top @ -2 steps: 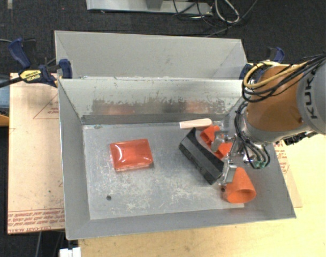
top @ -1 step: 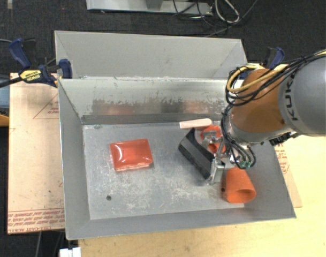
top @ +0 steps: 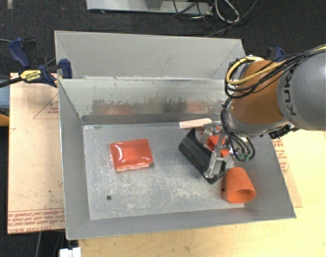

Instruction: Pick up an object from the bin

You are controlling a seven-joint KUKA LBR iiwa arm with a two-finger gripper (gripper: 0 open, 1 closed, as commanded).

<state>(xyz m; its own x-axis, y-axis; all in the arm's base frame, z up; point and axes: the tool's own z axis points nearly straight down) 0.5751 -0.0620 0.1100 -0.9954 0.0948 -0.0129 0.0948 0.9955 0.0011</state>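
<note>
A flat red packet (top: 131, 155), rectangular and glossy, lies well to the left of the black block (top: 194, 151), apart from it on the bare floor of the grey bin (top: 152, 208). The black block itself is a dark, boxy piece that rests on that floor at a slant, its long side running from upper left to lower right. Just beyond the block's far side, near the back wall, lies a short pale pink stick (top: 195, 123), roughly level. The hand (top: 215, 167) is down at the block's right end, hanging from the arm's orange-covered wrist (top: 256, 98) with its cables. Whether the hand is open or closed, I cannot tell. To the right of the block and nearer the front, just beside the hand, an orange cup (top: 238, 185) lies on its side.
</note>
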